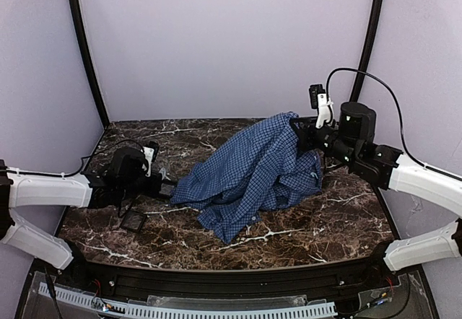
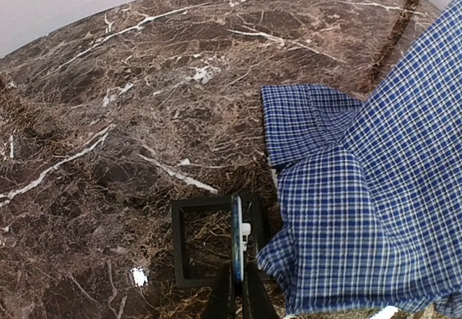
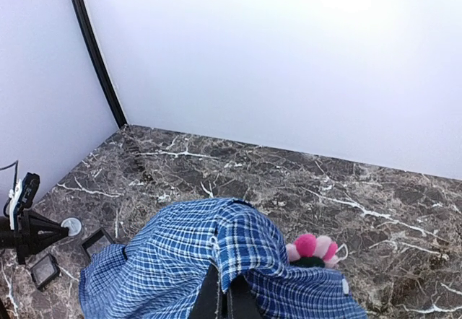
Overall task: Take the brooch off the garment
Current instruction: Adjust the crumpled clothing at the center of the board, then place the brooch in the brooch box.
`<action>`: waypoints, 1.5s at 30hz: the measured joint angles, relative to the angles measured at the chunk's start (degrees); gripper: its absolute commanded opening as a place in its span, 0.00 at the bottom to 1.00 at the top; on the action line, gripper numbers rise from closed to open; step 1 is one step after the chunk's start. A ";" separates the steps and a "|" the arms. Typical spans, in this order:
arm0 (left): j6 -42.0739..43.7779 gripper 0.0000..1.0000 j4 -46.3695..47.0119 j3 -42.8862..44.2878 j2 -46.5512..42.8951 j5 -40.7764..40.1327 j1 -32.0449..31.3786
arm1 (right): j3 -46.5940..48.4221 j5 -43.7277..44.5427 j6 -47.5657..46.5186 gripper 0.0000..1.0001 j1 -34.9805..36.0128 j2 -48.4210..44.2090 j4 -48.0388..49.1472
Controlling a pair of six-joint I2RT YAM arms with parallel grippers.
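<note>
- Brooch (image 3: pixel 312 249): a small, flat round badge with a pin on its back. It shows in both wrist views. There it is held in the left arm's jaws, off the shirt.
- Shirt (image 1: pixel 253 175): a blue and dark-blue fine-checked cloth button shirt. It lies crumpled across the middle of the bench. Its far right part is drawn up into a peak, and the rest trails down toward the left and the near edge.
- Right arm (image 1: pixel 404 171): a white and black arm reaching in from the right. Its jaws are pressed together, pinching a raised fold of the shirt at the peak.
- Left arm (image 1: pixel 50 189): a white and black arm lying low over the left of the bench. Its jaws are pressed together on the brooch, which stands upright between the tips. The shirt's checked edge lies just beside it on the right.
- Black square tray (image 2: pixel 177 239): a small open frame lying flat on the bench under the left jaws, just beside the shirt's corner.
- Second black square tray (image 1: pixel 133 221): it lies nearer the front edge, beside the left arm and apart from the shirt.
- Bench (image 1: pixel 325 218): a dark brown marble-patterned top with white veins that carries everything listed above.
</note>
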 measured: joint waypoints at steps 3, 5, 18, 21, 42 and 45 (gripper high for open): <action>0.13 0.01 -1.49 1.81 2.40 -1.14 0.00 | -1.16 0.39 0.24 0.00 -0.04 1.42 -0.04; 0.15 0.01 -2.45 2.84 3.76 -2.16 0.00 | -2.40 0.37 0.57 0.00 -0.07 2.84 -0.22; 1.05 0.01 -7.74 8.26 12.48 -8.31 0.02 | -3.78 -1.25 1.46 0.00 -0.07 4.39 -0.98; 1.38 0.01 -8.50 9.97 14.75 -9.11 0.02 | -3.78 -1.42 1.46 0.00 -0.07 4.39 -0.98; 2.34 0.09 -11.96 13.66 20.85 -11.74 0.02 | -3.80 -2.32 1.46 0.00 -0.07 4.83 -0.98; 2.49 0.15 -12.33 13.79 21.03 -11.65 0.02 | -3.80 -2.49 1.46 0.00 -0.07 4.87 -0.98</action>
